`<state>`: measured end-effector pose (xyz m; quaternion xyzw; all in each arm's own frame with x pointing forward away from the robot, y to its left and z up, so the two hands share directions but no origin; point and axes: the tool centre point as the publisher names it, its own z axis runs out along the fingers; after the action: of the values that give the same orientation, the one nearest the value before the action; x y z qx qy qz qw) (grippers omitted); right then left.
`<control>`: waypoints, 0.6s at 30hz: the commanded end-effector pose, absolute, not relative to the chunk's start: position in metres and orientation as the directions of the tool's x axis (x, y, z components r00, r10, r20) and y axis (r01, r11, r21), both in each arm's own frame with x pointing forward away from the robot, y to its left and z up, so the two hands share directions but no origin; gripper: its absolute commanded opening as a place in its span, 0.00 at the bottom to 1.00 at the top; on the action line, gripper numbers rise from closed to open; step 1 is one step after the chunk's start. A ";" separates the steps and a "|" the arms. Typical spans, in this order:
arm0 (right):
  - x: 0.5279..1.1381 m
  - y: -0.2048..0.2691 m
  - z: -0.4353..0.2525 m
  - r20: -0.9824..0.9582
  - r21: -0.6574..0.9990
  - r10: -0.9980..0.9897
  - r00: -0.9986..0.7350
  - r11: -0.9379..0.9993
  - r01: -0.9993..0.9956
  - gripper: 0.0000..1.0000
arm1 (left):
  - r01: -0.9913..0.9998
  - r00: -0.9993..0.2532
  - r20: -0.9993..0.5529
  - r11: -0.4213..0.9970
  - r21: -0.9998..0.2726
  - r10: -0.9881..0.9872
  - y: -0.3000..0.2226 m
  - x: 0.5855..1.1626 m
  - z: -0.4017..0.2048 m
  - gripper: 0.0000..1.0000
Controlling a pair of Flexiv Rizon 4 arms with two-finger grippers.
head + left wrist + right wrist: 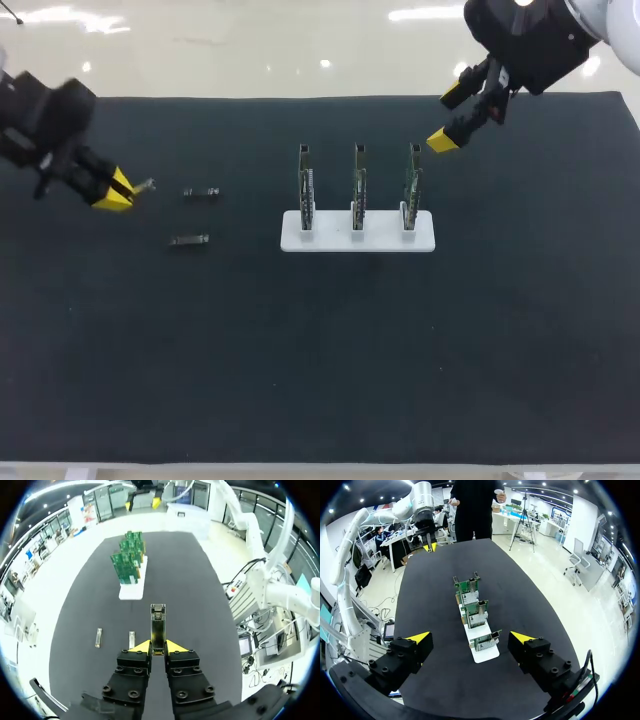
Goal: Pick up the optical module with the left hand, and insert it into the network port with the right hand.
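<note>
My left gripper (pixel 158 649) is clamped on one module (pixel 158 625) at the head view's middle left, so the pickup looks done. My right gripper (pixel 450 118) hangs wide open and empty at upper right, behind the boards (pixel 358 185). Handover and insertion are left.

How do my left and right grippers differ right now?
The left gripper is shut on an optical module; the right gripper is open and empty. The left gripper is near the two loose modules; the right gripper is beyond the right end of the board stand. Both have yellow tips.
</note>
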<state>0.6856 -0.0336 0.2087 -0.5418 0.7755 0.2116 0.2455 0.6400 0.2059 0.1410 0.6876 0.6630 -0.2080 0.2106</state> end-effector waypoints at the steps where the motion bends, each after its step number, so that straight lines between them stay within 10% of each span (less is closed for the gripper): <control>1: 0.685 -0.034 0.209 -0.611 0.061 -0.736 -0.292 0.324 -0.944 1.00 | 0.999 0.037 -0.605 -0.036 0.013 0.795 0.210 0.641 0.140 0.00; 18: 0.685 -0.034 0.209 -0.611 0.061 -0.736 -0.292 0.324 -0.944 1.00 | 0.998 0.059 -0.644 -0.043 0.041 0.763 0.208 0.641 0.143 0.00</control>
<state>0.6856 -0.0336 0.2087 -0.5418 0.7755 0.2116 0.2455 0.6415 0.2092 0.1418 0.6832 0.6563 -0.2272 0.2256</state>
